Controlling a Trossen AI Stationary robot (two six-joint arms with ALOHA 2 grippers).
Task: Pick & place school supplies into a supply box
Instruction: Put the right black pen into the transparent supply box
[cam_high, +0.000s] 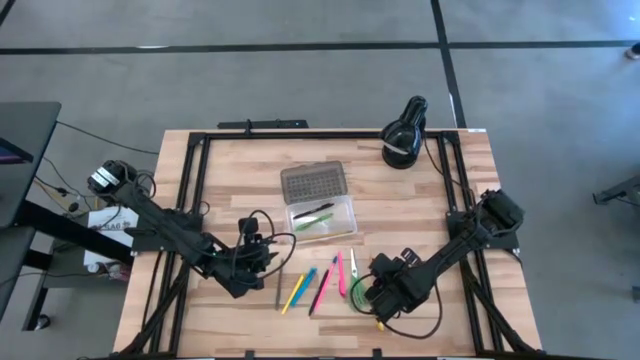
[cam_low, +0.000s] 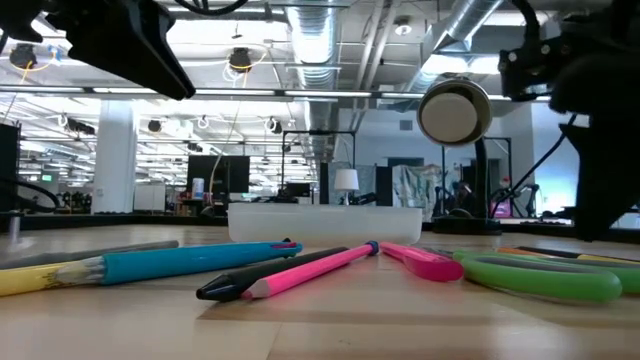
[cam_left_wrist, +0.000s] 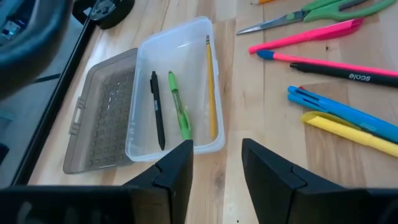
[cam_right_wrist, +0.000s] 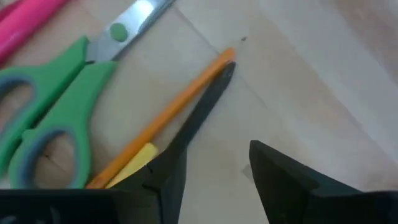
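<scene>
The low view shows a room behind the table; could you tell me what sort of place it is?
Probably an open lab or industrial workspace: exposed ceiling ducts, rows of strip lights, and monitors on benches behind the table.

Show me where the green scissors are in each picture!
High view: green scissors, near the table's front edge, beside the right gripper.
Low view: green handles at the right, low down.
Left wrist view: upper right corner.
Right wrist view: left side.
Shared landmark: the pink pen lies right beside them.
</scene>
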